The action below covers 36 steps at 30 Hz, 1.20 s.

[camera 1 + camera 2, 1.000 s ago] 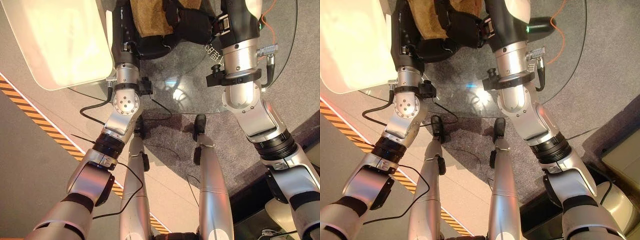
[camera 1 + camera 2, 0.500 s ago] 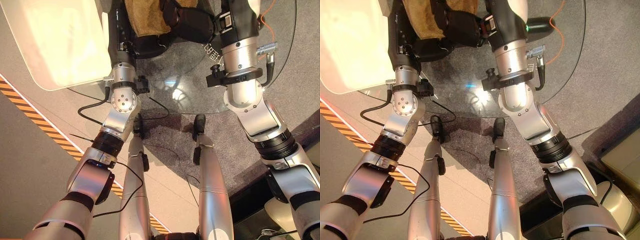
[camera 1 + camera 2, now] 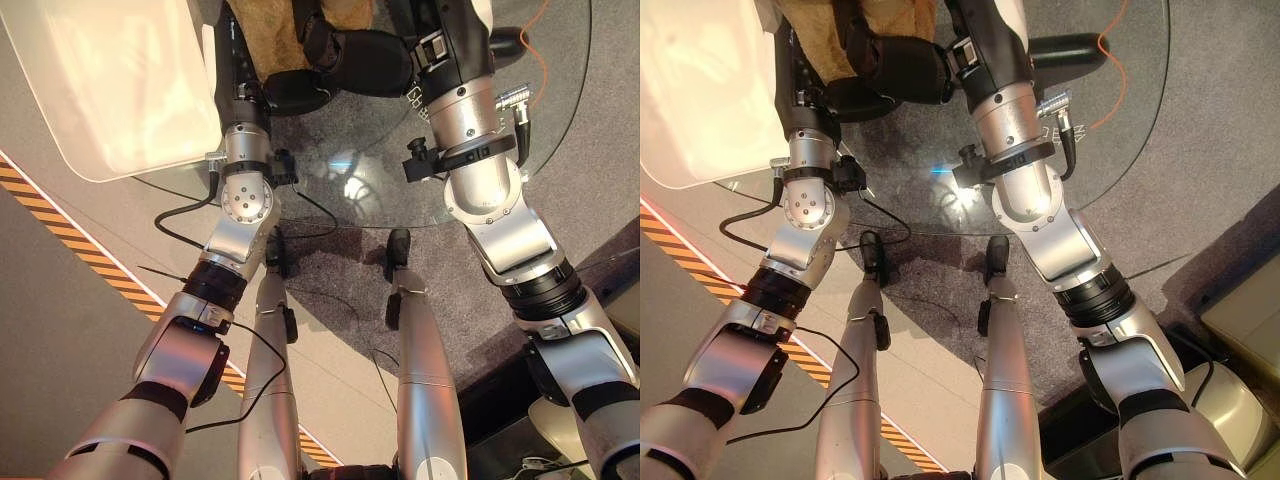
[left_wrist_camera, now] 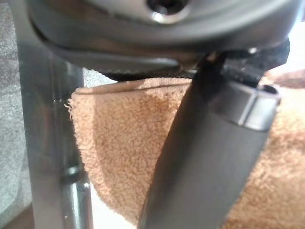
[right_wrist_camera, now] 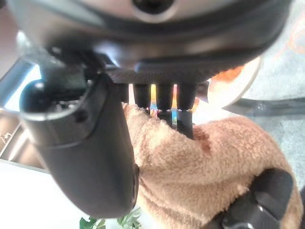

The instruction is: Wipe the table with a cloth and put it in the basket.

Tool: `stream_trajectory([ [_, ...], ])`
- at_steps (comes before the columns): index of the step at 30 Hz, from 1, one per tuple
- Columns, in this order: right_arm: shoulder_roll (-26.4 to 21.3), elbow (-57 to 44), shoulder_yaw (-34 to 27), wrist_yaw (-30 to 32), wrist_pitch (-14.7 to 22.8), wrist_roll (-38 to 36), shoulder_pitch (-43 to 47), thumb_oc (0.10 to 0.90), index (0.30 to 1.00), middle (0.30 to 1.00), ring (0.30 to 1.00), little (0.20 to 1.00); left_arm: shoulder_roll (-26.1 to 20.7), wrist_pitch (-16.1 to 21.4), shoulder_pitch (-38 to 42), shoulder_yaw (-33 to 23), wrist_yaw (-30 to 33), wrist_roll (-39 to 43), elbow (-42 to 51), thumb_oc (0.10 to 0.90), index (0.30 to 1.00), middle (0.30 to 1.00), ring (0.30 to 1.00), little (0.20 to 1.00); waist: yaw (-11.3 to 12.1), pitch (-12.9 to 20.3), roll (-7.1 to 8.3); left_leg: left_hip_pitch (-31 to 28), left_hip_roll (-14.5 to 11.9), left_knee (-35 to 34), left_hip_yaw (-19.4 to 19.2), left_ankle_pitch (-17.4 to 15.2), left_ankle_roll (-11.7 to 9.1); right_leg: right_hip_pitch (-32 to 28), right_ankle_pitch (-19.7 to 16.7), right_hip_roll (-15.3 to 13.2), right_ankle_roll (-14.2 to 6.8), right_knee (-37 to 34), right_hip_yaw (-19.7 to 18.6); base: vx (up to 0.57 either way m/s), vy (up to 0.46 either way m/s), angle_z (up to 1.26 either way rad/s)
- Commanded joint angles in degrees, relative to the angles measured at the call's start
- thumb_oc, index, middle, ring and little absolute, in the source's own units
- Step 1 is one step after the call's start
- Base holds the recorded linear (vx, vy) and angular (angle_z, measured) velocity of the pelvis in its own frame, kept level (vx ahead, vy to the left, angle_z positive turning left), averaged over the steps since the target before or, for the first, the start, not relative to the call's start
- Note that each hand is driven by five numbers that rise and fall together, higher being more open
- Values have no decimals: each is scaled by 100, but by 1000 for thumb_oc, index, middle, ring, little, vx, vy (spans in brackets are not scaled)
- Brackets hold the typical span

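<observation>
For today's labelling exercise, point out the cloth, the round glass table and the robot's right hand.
cloth (image 5: 200,167): right wrist view, on its fuzzy tan surface.
glass table (image 3: 340,170): left eye view, on a bare part of the glass top.
right hand (image 3: 365,65): left eye view, on the hand's dark back.

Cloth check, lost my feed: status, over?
Both hands on cloth over glass table: left hand, right hand. Grip unclear. White tray alongside.

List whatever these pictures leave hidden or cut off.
- Cloth: its far part runs past the top edge of both eye views.
- Left hand: fingertips past the top edge in the eye views; the thumb blocks them in the left wrist view.
- Right hand: fingertips sunk in the cloth in the right wrist view.
- Glass table: its far side is cut off.
</observation>
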<state>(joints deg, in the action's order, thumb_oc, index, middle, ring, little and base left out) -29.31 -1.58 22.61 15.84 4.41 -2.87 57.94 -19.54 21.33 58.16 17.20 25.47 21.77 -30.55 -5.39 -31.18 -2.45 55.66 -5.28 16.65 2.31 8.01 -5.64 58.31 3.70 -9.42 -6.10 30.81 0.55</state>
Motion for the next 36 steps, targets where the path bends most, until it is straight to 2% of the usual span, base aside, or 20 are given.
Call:
stream_trajectory([
  [1, 509, -927, -487, -113, 1194, -288, 989, 100, 300, 300, 300, 200, -108, 601, 923, -44, -68, -78, 123, 800, 900, 900, 900, 900, 87, 139, 300, -355, 516, 151, -313, -614, 340, -470, -267, 891, 272, -782, 132, 0, 0, 0],
  [6, 594, -935, -528, -200, 1256, -378, 983, 100, 300, 300, 300, 200, -77, 622, 928, -43, -27, -122, 126, 800, 900, 900, 900, 900, 86, 139, 301, -352, 521, 168, -304, -627, 336, -474, -262, 889, 271, -784, 131, 0, 0, 0],
  [8, 610, -935, -525, -236, 1270, -394, 998, 100, 300, 300, 300, 200, -74, 637, 930, -52, 9, -154, 126, 715, 827, 827, 827, 815, 87, 139, 302, -342, 516, 176, -302, -630, 330, -470, -257, 890, 274, -780, 129, 0, 0, 0],
  [9, 612, -942, -535, -263, 1271, -409, 999, 100, 300, 300, 300, 200, -75, 646, 926, -57, 20, -171, 127, 608, 735, 735, 735, 708, 88, 139, 303, -340, 511, 176, -299, -630, 330, -468, -258, 888, 273, -780, 126, 0, 0, 0],
  [10, 638, -939, -532, -285, 1255, -408, 1017, 100, 300, 300, 300, 200, -71, 652, 946, -57, 14, -178, 106, 413, 568, 568, 568, 513, 90, 139, 303, -340, 507, 176, -297, -628, 327, -467, -261, 887, 274, -779, 124, 0, 0, 0],
  [12, 651, -927, -537, -321, 1268, -413, 1019, 100, 300, 300, 300, 200, -66, 659, 975, -55, 18, -212, 81, 111, 309, 309, 309, 211, 84, 139, 304, -337, 506, 182, -299, -628, 326, -465, -262, 884, 276, -780, 122, 0, 0, 0],
  [36, 654, -828, -530, -325, 1258, -502, 1099, 100, 300, 300, 300, 200, -126, 821, 1088, -12, -275, -127, 93, 100, 300, 300, 300, 200, 76, 139, 303, -337, 493, 152, -285, -624, 310, -470, -283, 867, 270, -837, 120, 0, 0, 0],
])
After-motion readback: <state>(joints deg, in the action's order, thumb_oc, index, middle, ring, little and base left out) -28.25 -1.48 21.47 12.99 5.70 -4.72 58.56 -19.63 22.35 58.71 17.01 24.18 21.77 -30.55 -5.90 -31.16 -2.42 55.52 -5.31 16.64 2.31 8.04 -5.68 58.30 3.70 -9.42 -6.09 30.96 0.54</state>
